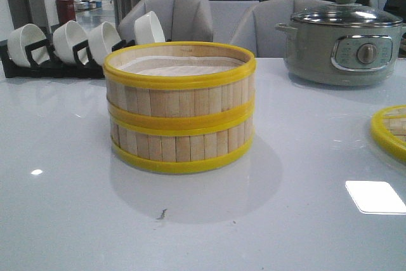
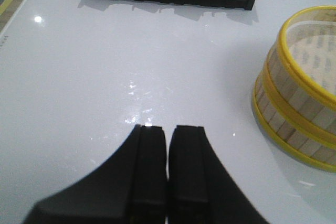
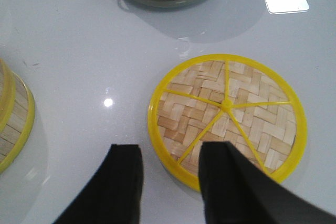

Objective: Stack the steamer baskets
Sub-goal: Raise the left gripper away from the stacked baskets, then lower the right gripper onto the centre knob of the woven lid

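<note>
Two steamer baskets stand stacked one on the other in the middle of the table, pale slats with yellow hoops, white liner showing in the top one. The stack also shows in the left wrist view and its edge shows in the right wrist view. My left gripper is shut and empty above bare table, to the left of the stack. My right gripper is open and empty above the near rim of the woven lid. Neither gripper shows in the front view.
The flat woven bamboo lid lies at the right table edge. A grey electric pot with glass lid stands at the back right. A black rack of white bowls stands at the back left.
</note>
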Controlling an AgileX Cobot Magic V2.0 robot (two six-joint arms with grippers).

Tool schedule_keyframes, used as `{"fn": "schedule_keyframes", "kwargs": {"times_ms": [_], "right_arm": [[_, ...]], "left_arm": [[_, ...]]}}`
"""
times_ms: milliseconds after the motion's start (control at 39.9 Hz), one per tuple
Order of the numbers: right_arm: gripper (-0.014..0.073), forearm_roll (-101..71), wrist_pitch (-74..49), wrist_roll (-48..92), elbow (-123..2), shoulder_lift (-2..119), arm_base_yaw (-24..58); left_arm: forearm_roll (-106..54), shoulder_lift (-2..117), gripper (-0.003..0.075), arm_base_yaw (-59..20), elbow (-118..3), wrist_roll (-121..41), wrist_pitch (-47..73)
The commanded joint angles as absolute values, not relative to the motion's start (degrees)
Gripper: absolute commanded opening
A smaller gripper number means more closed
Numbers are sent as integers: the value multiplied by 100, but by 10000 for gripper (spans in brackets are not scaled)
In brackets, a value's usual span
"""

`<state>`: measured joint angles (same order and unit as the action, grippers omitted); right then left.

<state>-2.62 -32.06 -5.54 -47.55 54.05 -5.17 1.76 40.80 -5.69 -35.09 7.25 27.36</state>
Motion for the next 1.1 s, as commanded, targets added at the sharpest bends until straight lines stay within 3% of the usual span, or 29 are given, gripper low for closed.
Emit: {"fn": "schedule_keyframes", "kwargs": {"times_ms": [0, 1078], "right_arm": [[371, -305, -2796, -511, -4985, 5364, -513], [371, -1086, -3199, -511, -4985, 5364, -513]], "left_arm": [[195, 3731, 88, -640, -3384, 770, 2183], [343, 3393, 87, -640, -3044, 756, 2088]]}}
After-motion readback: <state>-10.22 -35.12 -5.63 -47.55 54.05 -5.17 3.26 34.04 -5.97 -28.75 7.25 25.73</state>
